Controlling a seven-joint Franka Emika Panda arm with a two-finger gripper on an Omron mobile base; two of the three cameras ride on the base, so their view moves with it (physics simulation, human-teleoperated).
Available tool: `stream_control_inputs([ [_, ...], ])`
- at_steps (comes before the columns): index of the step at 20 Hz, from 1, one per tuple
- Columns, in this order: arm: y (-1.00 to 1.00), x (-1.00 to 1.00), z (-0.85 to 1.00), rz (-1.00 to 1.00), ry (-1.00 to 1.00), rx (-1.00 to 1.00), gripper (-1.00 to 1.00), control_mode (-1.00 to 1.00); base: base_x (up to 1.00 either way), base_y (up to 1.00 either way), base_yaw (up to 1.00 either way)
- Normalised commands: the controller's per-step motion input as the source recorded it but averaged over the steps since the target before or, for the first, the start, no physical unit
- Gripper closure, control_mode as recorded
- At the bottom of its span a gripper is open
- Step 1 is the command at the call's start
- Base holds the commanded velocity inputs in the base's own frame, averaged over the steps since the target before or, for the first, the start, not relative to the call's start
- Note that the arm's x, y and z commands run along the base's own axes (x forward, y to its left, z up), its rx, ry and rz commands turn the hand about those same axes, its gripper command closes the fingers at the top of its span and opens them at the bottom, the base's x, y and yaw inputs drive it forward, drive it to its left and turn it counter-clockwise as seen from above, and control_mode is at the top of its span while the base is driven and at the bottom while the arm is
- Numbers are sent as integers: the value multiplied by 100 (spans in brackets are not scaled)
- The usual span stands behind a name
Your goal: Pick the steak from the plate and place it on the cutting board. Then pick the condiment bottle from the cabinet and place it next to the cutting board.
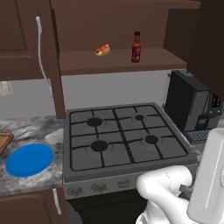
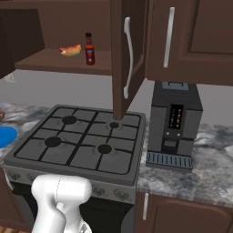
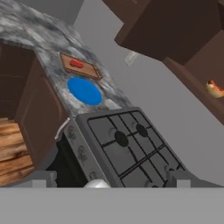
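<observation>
In the hand view the steak [image 3: 76, 64], a small red chunk, lies on the brown cutting board [image 3: 81, 67] on the marble counter. The round blue plate [image 3: 85, 91] beside the board is bare; it also lies left of the stove [image 1: 29, 159] [image 2: 5, 135]. The condiment bottle [image 1: 136, 47] [image 2: 89, 49], dark red with a black cap, stands upright on the shelf of the open cabinet [image 1: 113, 65] [image 2: 54, 61]. My gripper [image 3: 109, 181] is open, holds nothing, and hangs low in front of the stove, far from both.
A hot dog in a bun [image 1: 102, 50] [image 2: 71, 50] [image 3: 214, 89] lies on the shelf left of the bottle. A four-burner stove [image 1: 124, 135] fills the middle. A black coffee machine [image 2: 175, 125] stands right of it. Cabinet doors [image 1: 43, 57] [image 2: 125, 59] hang open.
</observation>
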Motion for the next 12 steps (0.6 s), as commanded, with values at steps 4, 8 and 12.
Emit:
stream_control_inputs([
  [4, 0, 0, 0, 0, 0, 0, -100, 100, 58, 3, 0],
  [8, 0, 0, 0, 0, 0, 0, -100, 100, 71, 0, 0],
  [12, 0, 0, 0, 0, 0, 0, -100, 100, 74, 0, 0],
])
